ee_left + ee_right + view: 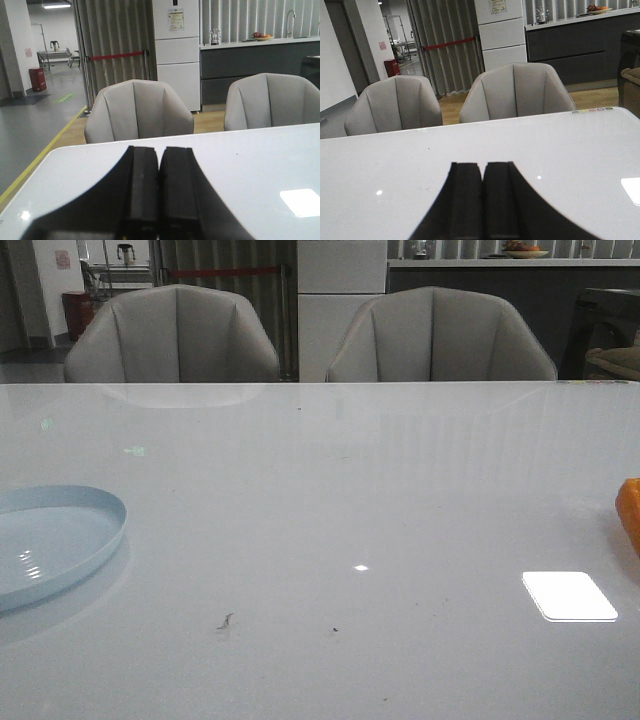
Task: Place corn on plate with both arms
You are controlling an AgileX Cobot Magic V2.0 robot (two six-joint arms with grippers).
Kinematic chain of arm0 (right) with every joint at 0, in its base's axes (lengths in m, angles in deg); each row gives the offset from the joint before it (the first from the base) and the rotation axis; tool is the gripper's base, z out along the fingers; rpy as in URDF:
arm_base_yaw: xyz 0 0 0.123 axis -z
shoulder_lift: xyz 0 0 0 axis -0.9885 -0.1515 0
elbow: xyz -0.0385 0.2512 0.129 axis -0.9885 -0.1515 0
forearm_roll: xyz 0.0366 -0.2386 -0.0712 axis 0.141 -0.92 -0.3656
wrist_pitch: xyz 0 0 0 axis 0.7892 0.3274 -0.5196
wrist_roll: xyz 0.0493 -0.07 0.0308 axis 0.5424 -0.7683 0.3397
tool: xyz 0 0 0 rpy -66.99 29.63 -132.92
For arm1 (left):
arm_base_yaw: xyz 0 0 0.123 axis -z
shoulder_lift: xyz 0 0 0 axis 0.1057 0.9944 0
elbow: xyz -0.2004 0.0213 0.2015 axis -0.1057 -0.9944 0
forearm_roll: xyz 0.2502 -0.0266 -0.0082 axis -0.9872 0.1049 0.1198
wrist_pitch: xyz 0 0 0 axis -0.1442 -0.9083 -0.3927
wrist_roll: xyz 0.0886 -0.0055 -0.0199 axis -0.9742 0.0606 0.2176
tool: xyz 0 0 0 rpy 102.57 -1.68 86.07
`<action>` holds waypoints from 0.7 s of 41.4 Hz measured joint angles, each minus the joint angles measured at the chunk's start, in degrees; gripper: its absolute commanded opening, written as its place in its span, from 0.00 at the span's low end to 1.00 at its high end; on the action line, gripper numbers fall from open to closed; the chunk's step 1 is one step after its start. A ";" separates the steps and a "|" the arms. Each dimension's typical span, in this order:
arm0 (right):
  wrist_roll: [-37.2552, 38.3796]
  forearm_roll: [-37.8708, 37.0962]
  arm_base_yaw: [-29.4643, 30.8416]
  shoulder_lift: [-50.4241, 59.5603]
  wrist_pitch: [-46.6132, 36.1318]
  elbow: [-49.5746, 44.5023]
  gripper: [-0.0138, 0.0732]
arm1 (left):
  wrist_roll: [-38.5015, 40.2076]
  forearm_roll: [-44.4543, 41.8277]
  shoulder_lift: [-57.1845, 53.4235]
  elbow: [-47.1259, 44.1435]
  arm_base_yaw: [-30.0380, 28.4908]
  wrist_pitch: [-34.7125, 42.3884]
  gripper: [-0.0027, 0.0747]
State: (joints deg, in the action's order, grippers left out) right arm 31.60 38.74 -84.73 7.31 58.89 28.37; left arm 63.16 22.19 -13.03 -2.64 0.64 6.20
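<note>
The pale blue plate [55, 540] lies on the white table at the left edge of the front view, partly cut off. An orange piece of the corn [630, 512] shows at the right edge of that view, mostly out of frame. Neither arm appears in the front view. In the left wrist view my left gripper [159, 150] is shut, its black fingers pressed together with nothing between them, above bare table. In the right wrist view my right gripper [482, 165] is likewise shut and empty. Plate and corn are absent from both wrist views.
Two grey chairs [172, 335] [440, 335] stand behind the table's far edge [320, 383]. A bright light reflection [568, 595] lies on the tabletop at the front right. A few small dark specks [224, 621] mark the near surface.
</note>
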 measured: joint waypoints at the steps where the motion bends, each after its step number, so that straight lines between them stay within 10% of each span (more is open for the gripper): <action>1: 0.00 0.00 0.00 -1.58 0.00 1.69 0.23 | 0.00 0.00 1.54 1.49 0.00 0.00 0.15; 22: 0.00 0.00 0.00 -45.27 -3.25 20.32 0.23 | 0.00 0.00 34.67 12.26 0.00 2.07 0.15; 29: 0.00 0.00 0.00 -51.66 -3.97 20.32 0.23 | 0.00 0.00 37.81 12.26 0.00 5.37 0.35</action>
State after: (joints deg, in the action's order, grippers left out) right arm 31.60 38.74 -84.73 -44.35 54.92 48.69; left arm 63.16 22.19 24.79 9.62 0.64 11.57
